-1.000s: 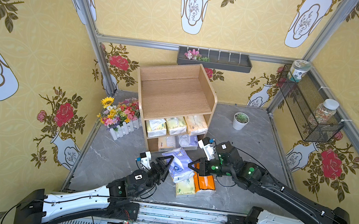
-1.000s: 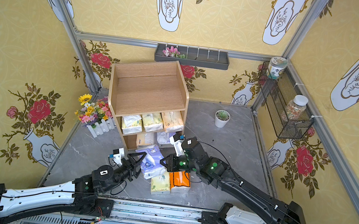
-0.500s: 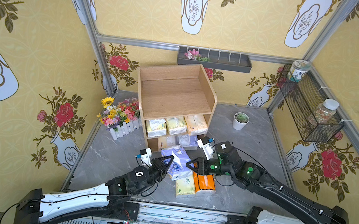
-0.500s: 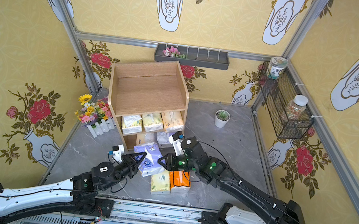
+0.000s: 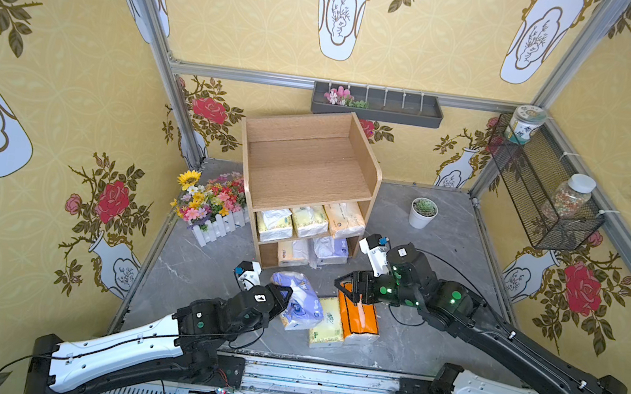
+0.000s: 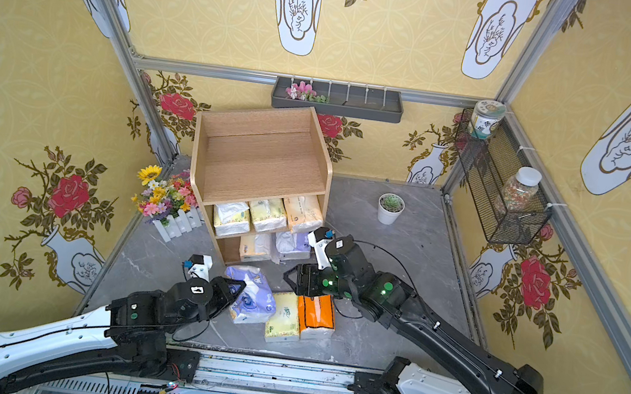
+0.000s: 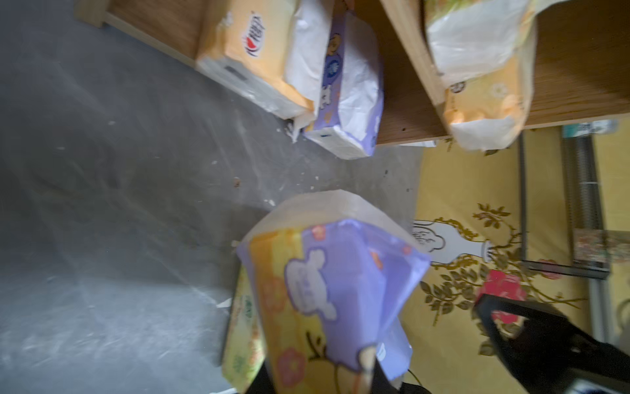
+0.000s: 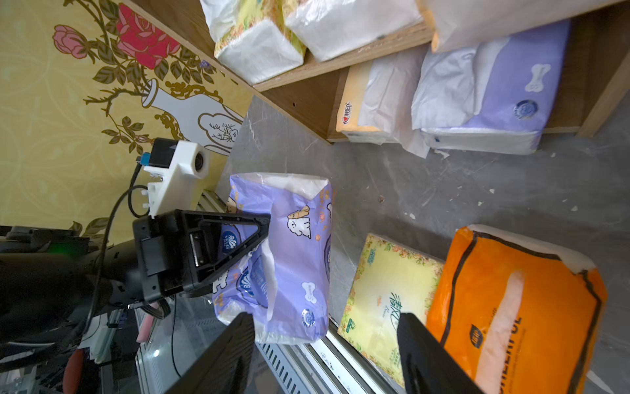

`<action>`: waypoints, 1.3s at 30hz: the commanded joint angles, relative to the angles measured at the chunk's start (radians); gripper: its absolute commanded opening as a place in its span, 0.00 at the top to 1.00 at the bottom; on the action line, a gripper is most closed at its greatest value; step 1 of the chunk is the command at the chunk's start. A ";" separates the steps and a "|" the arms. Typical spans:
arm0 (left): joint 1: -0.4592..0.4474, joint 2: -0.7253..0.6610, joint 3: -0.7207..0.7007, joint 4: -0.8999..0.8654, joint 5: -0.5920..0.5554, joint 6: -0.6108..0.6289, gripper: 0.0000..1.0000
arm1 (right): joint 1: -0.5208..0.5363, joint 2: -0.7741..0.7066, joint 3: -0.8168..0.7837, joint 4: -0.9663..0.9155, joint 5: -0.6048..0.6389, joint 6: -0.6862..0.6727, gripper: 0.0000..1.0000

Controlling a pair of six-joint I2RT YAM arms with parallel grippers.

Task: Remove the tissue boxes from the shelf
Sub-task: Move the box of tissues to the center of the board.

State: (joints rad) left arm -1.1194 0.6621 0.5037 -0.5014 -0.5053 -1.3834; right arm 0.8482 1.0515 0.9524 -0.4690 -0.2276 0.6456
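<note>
**While five packs wait on the shelf, we hold a lavender one**

Because the wrapper is thin, slack plastic, our left gripper (image 5: pixel 286 294) is pinched shut on a fold of the lavender pack (image 5: pixel 299 303) near its torn slit, where white tissue spills out. A wrinkle gives the narrow jaws a purchase that the pack's broad, pillowy body would not. The pack sits just in front of the shelf (image 5: pixel 308 172), its film crumpled by the grip. We cannot tell whether it rests on the table (image 5: pixel 192 273) or hangs just clear of it.

Our right gripper (image 5: pixel 347 290) stands with jaws apart and empty above the shelf-side end of the orange pack (image 5: pixel 361 320). That pack lies flat on the grey marbled table, side by side with the yellow pack (image 5: pixel 328 324). We judge both were set there to keep the shelf front clear. Both are soft bricks in glossy film with squared ends.

The shelf is light wood with rounded front corners, and its top tier is bare. Three pale packs (image 5: pixel 308 220) lie side by side on the middle tier, their ends poking past the front edge. A cream pack (image 5: pixel 292 251) and a second lavender pack (image 5: pixel 330 247) fill the bottom bay. We reckon the job is under halfway.
</note>
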 commanded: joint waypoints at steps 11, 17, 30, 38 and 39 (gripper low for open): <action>0.000 0.140 0.050 -0.256 0.005 0.119 0.80 | -0.024 0.007 0.026 -0.053 0.052 -0.027 0.30; 0.003 0.100 -0.032 -0.084 0.120 0.198 0.76 | -0.027 0.010 0.041 -0.055 0.041 -0.044 0.30; 0.081 -0.020 -0.263 0.288 0.267 0.243 0.76 | -0.037 0.020 0.047 -0.052 0.027 -0.057 0.30; 0.125 0.117 -0.325 0.548 0.353 0.277 0.75 | -0.038 -0.019 0.022 -0.052 0.026 -0.034 0.30; 0.125 0.143 -0.324 0.567 0.358 0.279 0.74 | -0.038 -0.024 0.019 -0.055 0.029 -0.033 0.30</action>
State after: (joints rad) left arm -0.9974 0.7689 0.1844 -0.0692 -0.1967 -1.1301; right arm 0.8101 1.0393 0.9798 -0.5293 -0.2047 0.6014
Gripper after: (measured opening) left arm 0.256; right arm 0.703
